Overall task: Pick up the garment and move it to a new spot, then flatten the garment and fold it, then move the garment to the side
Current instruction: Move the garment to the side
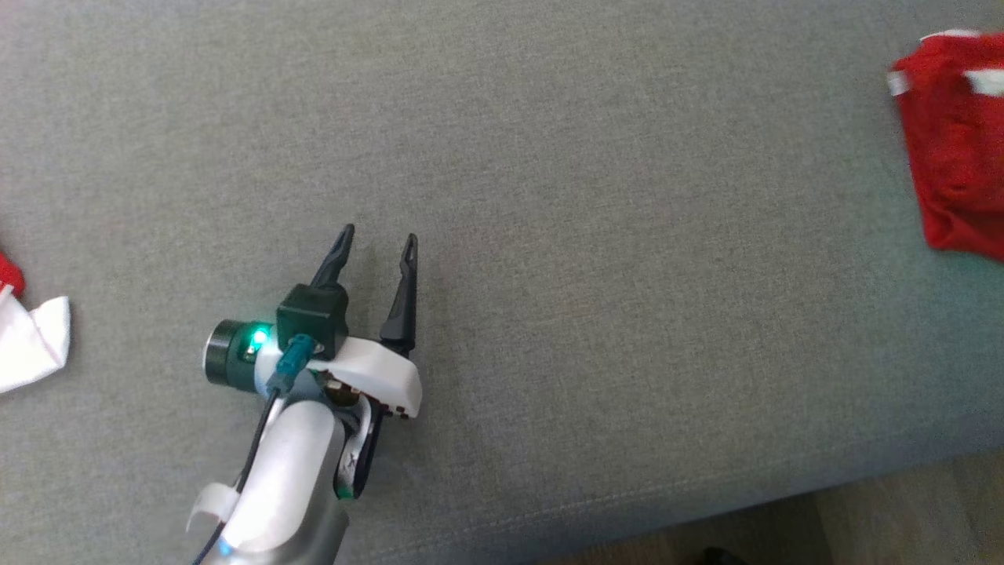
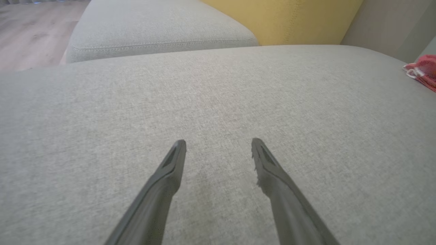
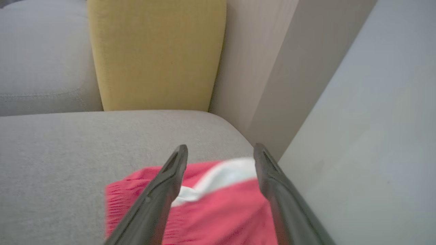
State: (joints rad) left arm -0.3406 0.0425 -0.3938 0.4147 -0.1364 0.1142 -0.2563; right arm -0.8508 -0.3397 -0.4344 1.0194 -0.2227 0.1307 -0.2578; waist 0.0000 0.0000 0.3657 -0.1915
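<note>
Your left gripper (image 1: 377,235) hovers, fingers (image 1: 404,290) spread wide, pale forearm (image 1: 290,463) behind. Your right gripper (image 3: 220,147) stands parted too, seemingly gripping nothing.

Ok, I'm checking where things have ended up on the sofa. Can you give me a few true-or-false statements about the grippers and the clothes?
1. The left gripper has its jaws open over bare grey cushion. True.
2. The right gripper has its jaws clamped on the red garment. False: the jaws stand apart and the garment lies on the cushion.
3. In the head view, the red garment is at the far right. True.
4. A blue backrest stands behind the seat. False: the yellow backrest does.
5. The white-sleeved garment lies between the left gripper's jaws. False: it lies well off to the left.
</note>
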